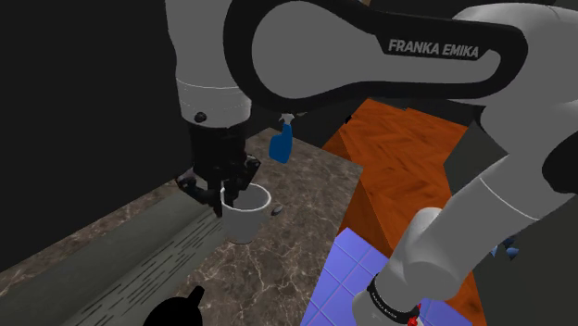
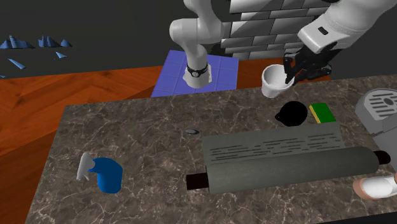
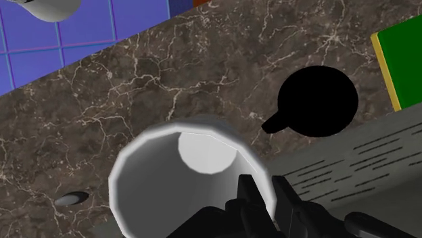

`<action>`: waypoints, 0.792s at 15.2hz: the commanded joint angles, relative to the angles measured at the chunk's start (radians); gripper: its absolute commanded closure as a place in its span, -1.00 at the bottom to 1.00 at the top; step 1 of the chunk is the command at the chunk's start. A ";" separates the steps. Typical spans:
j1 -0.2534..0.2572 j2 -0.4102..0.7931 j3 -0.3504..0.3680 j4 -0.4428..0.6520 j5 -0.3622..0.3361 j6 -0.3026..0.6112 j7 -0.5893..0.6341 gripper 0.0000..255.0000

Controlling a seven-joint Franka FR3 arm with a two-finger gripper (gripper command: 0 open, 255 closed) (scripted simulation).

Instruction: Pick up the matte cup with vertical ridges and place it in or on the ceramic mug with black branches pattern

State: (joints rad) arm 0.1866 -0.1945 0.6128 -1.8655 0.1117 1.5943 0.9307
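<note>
Cup (image 2: 273, 83) is clamped at the rim by the end effector (image 2: 294, 73), one finger inside and one outside, and looks clear of the tabletop (image 2: 140, 140). Black mug (image 2: 294, 114) sits near below it, with a green sponge (image 2: 322, 112) beside.

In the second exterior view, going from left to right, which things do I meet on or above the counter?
blue spray bottle, small grey object, white cup, black mug, green sponge, grey appliance
</note>
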 commanded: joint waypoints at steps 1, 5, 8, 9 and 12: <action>0.012 0.063 0.040 0.067 -0.024 -0.011 0.064 1.00; 0.059 0.217 0.119 0.221 -0.104 -0.041 0.206 1.00; 0.127 0.353 0.161 0.359 -0.189 -0.079 0.314 1.00; 0.156 0.401 0.171 0.411 -0.220 -0.096 0.349 1.00; 0.183 0.434 0.170 0.422 -0.240 -0.082 0.373 1.00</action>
State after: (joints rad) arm 0.3639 0.2290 0.7828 -1.4435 -0.1214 1.5037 1.2972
